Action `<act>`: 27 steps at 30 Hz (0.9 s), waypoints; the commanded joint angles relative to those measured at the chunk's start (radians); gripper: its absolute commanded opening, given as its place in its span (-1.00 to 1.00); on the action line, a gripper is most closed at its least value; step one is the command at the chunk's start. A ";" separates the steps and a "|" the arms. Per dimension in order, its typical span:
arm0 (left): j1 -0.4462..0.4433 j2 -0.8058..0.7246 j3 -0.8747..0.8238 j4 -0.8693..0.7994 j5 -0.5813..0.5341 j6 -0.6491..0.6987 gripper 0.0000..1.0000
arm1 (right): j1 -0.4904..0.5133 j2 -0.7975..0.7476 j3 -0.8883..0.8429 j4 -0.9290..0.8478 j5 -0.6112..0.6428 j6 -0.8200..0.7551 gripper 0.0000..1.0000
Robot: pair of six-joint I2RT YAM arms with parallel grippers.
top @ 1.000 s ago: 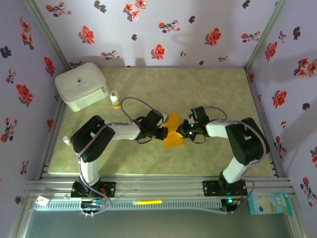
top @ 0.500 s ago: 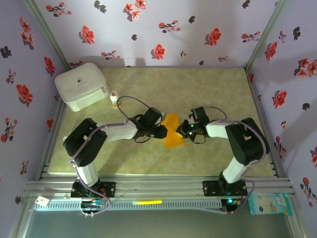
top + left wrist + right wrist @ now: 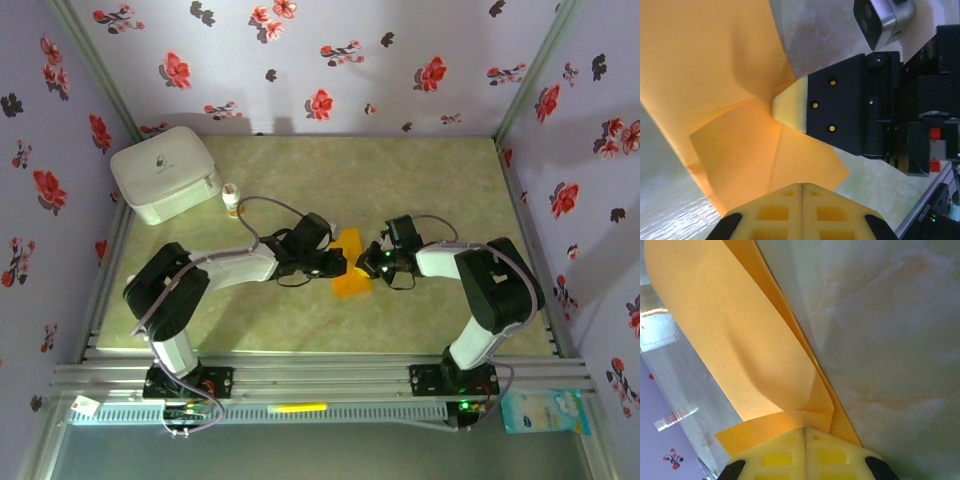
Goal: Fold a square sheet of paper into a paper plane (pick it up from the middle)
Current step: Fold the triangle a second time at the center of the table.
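Square sheet of paper (image 3: 350, 272): partly folded, layered, lying mid-tabletop (image 3: 450, 180). Its long axis runs up-down in the overhead frame. Left hand (image 3: 333, 264) faces it from frame left and right hand (image 3: 374, 264) from frame right. The right touches it. Right hand is clenched on a raised folded edge. Left hand is clenched, tips together at the sheet's border; whether a layer is caught, cannot tell. Judgement: the next crease follows that axis.
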 commanded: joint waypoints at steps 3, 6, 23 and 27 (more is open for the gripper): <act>-0.006 0.072 0.025 0.081 0.063 -0.073 -1.00 | -0.013 0.009 -0.002 -0.121 0.074 -0.031 -1.00; -0.012 0.097 0.034 0.080 0.072 -0.075 -1.00 | -0.013 0.011 0.000 -0.123 0.074 -0.031 -1.00; -0.025 0.155 0.032 0.076 0.095 -0.069 -1.00 | -0.013 0.016 -0.006 -0.120 0.073 -0.032 -1.00; -0.025 0.161 0.019 0.076 0.094 -0.072 -1.00 | -0.012 0.017 -0.008 -0.119 0.075 -0.032 -1.00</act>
